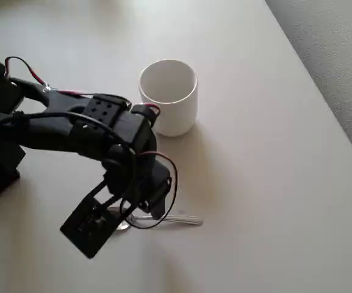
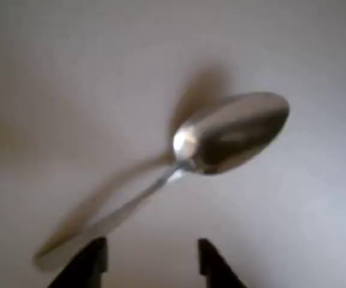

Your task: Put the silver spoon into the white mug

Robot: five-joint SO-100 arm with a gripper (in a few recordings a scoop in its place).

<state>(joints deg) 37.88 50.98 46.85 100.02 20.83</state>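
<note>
My two black fingers sit at the bottom edge of the wrist view, spread apart with bare table showing in the gap between them and nothing pinched. Just beyond them lies the small shiny silver metal spoon, blurred at this range: its oval bowl is up and to the right, and its slim handle runs down to the left, ending close to my left-hand finger tip in that view. A soft shadow trails beside the handle and above the bowl, so I cannot tell whether the spoon lies flat or is slightly raised.

In the overhead view the spoon lies on the pale, matte table with its handle pointing right, its tip clear of my arm, and its bowl end tucked under my black wrist. My fingers are low over the handle.

The plain white cylindrical ceramic mug stands upright and open-mouthed farther up the picture, well apart from the spoon, with my arm's upper joint just beside its left wall. Its inside is white.

To the right of spoon and mug the table is open as far as its slanting right edge, beyond which grey textured floor shows.
</note>
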